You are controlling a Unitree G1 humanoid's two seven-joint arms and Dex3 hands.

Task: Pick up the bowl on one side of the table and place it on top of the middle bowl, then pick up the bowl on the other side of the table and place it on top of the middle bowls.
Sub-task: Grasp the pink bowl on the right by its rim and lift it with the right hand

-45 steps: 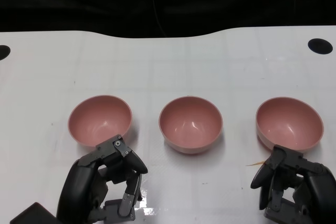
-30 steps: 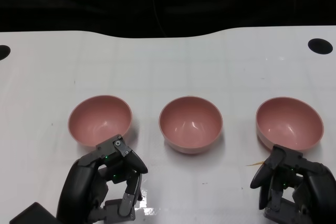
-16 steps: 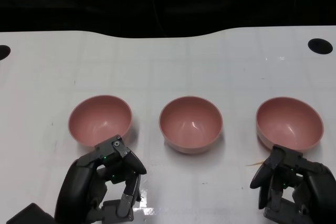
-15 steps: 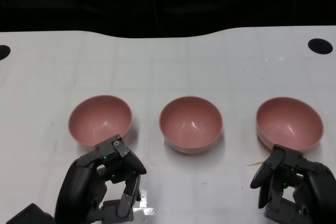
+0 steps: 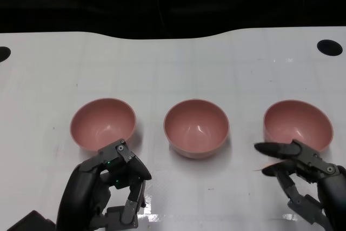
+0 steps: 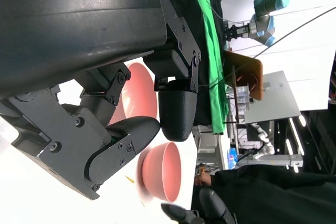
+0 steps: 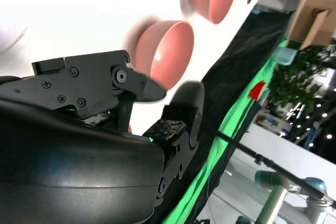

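Three pink bowls stand in a row on the white table: the left bowl, the middle bowl and the right bowl. My left hand sits just in front of the left bowl with its fingers curled in on nothing. In front of the right bowl, my right hand has its fingers spread and reaching out, its fingertips near the bowl's front rim, holding nothing. The left wrist view shows curled fingers with a bowl beyond them. A blurred bowl shows in the right wrist view.
Black round holes mark the table's far right corner and left edge. Beyond the table's far edge all is dark. A small orange streak lies near the right bowl. A person in dark clothing shows in the left wrist view.
My right hand's fingers have uncurled and spread out beside the right bowl. The left hand and all three bowls have stayed put.
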